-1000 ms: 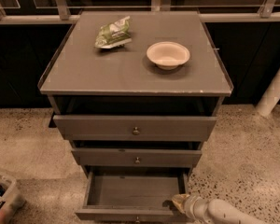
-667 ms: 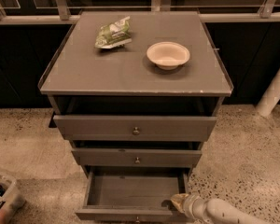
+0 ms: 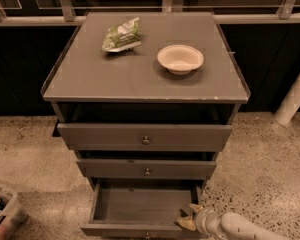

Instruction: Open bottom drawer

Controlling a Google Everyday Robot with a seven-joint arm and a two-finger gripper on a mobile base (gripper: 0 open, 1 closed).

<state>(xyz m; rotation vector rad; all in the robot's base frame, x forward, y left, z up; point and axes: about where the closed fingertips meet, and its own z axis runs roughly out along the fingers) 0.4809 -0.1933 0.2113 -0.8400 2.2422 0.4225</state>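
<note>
Poised with the gripper (image 3: 191, 216) at the front right corner of the pulled-out bottom drawer (image 3: 140, 204), fingers (image 3: 186, 224) spread apart, clasping nothing.

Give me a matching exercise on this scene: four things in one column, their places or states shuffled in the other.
1. bowl
2. bag
3. bottom drawer
4. hand

A. pulled out furthest
B. right half of the cabinet top
C. at the lowest drawer's front right corner
D. back left of the cabinet top

Pairs: 1-B, 2-D, 3-A, 4-C.
</note>
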